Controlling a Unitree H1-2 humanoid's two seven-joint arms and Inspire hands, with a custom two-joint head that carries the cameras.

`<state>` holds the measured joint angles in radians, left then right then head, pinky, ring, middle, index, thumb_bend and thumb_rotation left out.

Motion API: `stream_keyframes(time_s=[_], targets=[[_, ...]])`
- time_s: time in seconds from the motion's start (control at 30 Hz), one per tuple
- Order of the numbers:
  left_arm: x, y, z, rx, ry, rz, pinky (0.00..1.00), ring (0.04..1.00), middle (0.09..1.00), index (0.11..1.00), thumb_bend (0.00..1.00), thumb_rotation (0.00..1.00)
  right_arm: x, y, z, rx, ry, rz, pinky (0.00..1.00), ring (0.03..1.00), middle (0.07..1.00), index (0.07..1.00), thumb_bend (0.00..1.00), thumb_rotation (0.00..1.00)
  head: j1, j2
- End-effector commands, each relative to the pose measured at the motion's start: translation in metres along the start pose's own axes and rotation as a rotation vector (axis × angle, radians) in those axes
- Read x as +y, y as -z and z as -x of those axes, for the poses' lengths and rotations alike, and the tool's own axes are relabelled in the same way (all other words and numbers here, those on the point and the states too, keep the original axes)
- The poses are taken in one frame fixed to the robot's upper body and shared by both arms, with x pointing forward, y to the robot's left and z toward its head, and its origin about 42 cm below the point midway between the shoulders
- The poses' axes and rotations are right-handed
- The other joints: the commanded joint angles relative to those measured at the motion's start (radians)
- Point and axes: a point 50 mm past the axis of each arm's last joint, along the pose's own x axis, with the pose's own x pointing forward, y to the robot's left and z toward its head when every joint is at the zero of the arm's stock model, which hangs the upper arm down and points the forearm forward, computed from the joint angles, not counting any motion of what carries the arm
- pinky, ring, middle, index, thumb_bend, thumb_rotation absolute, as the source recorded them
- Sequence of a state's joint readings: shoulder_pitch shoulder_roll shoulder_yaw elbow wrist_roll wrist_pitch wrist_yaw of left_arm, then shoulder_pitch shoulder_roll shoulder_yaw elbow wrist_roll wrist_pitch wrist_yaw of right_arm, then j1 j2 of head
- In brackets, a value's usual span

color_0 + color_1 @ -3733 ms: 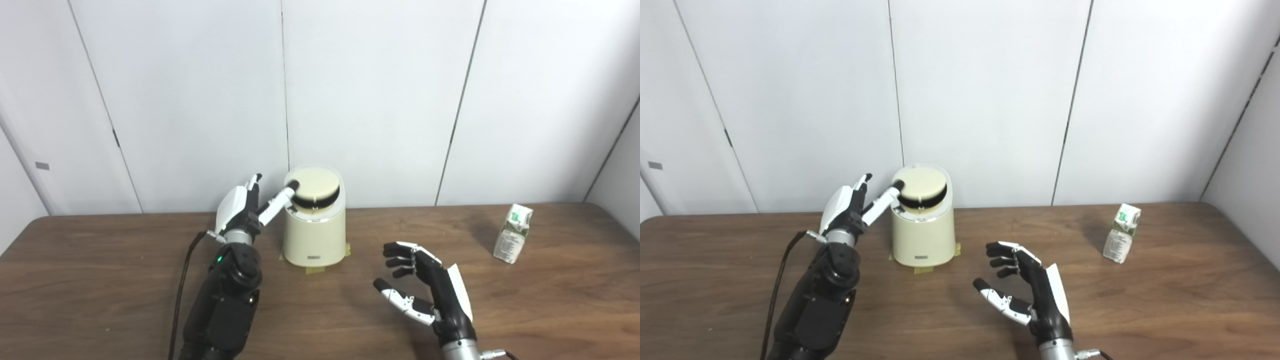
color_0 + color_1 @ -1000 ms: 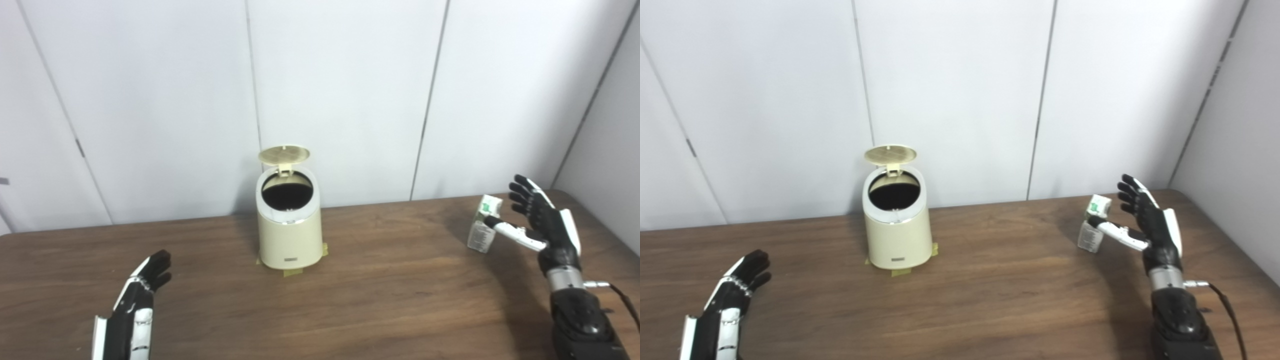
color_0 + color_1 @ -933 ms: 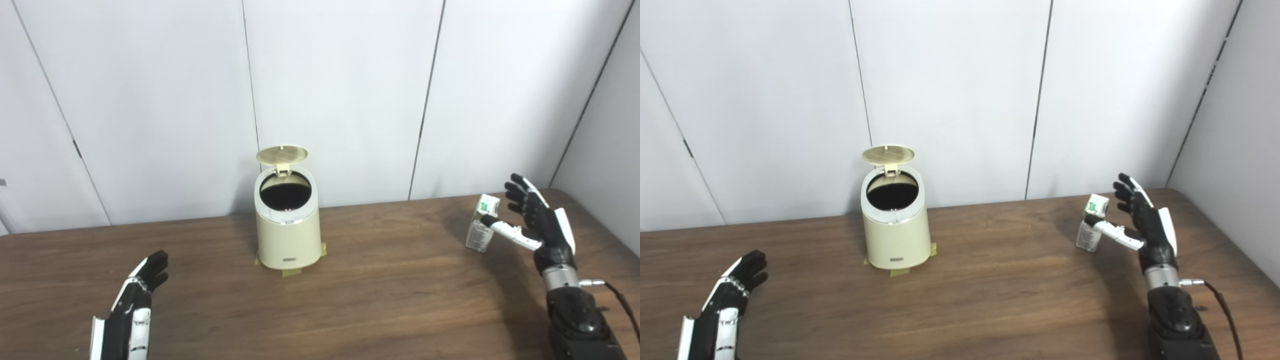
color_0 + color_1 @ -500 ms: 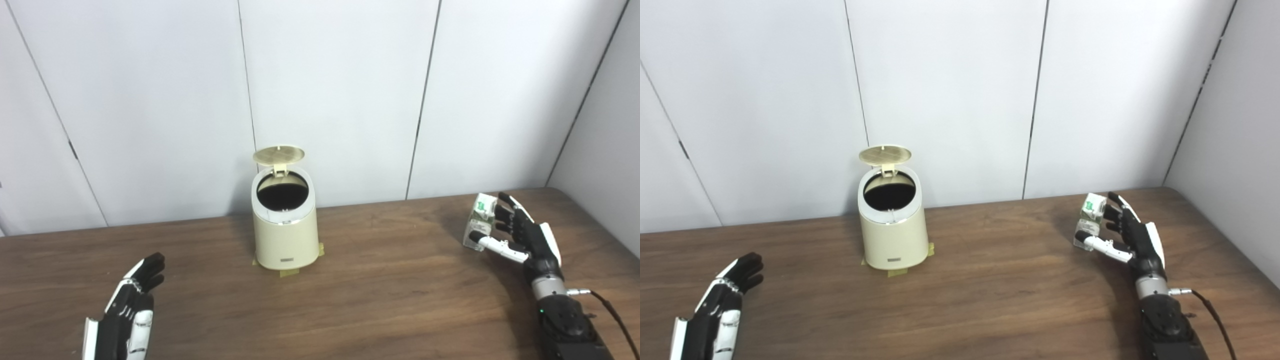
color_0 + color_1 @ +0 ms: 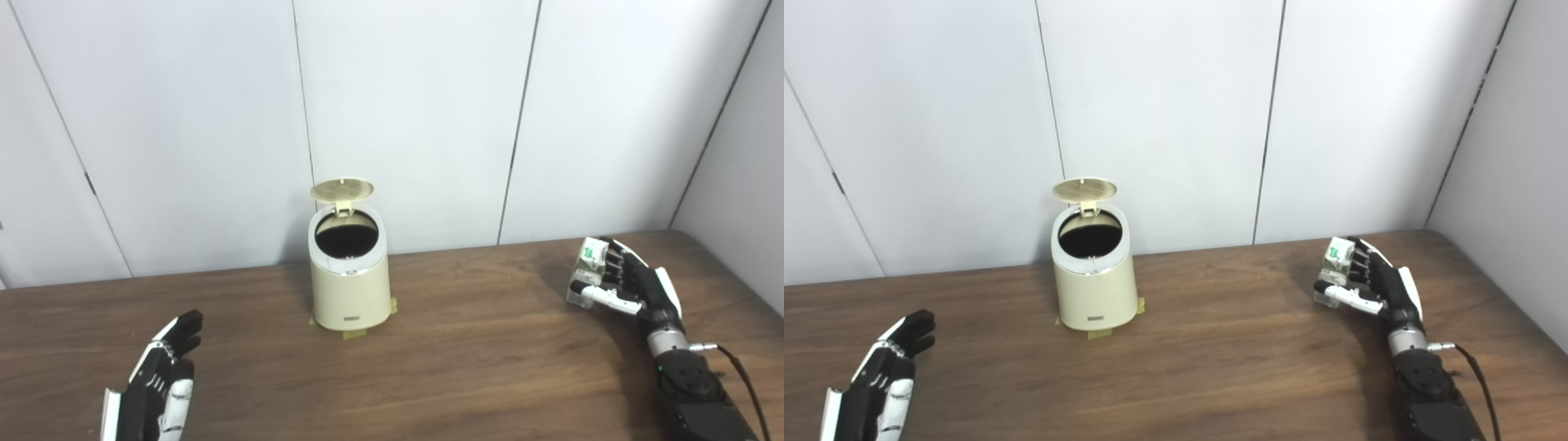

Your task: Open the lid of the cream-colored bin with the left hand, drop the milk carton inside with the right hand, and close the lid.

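Bin: cream, stood upright at the far middle of the table, close to the wall. Strips of tape showed under its near and right base edges; how far the tape ran under the bin was hidden.
Lid: tipped up and back on its rear hinge, underside facing the cameras. The mouth was open and dark; nothing inside could be made out.
Label: a small plate low on the bin's near face, too small to read.
Carton: at the far right of the table, well apart from the bin. White with green print, text unreadable. Its right side and a band across its near face were covered by the right hand; its lower end showed below the thumb, but whether its base sat on the table could not be told.
Right hand: curled round the carton, thumb across the near face, fingers on the right side. Whether it had closed on the carton, and any firmness of grip, could not be told.
Right arm: cut off at the bottom right edge, a cable trailing from the wrist.
Left hand: at the near left, above the table, holding nothing, fingers straight and only slightly apart. Wrist and arm cut off by the bottom edge.
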<state>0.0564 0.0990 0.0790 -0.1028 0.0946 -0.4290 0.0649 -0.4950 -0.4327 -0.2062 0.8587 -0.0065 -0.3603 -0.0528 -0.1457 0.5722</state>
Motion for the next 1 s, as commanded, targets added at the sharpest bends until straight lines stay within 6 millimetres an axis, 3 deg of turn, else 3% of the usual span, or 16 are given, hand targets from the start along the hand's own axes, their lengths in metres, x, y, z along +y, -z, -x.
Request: stream_keyframes(time_s=[0.0, 0.47, 0.97], targets=[[0.009, 0.007, 0.011, 0.022, 0.021, -0.056, 0.81, 0.841, 0.833, 0.815, 0.42, 0.75, -0.012, -0.036, -0.027, -0.115, 0.027, 0.010, 0.76, 0.784, 0.804, 0.824, 0.94, 0.28, 0.002, 0.001], [0.010, 0.007, 0.015, 0.047, 0.027, -0.034, 0.83, 0.853, 0.840, 0.816, 0.45, 0.72, -0.011, -0.041, -0.043, -0.089, 0.023, 0.016, 0.72, 0.764, 0.816, 0.847, 0.98, 0.30, 0.009, 0.005], [0.008, 0.006, 0.016, 0.047, 0.030, -0.034, 0.80, 0.837, 0.830, 0.811, 0.46, 0.71, -0.011, -0.048, -0.051, -0.103, 0.054, 0.050, 0.66, 0.710, 0.755, 0.784, 1.00, 0.27, 0.014, 0.003]])
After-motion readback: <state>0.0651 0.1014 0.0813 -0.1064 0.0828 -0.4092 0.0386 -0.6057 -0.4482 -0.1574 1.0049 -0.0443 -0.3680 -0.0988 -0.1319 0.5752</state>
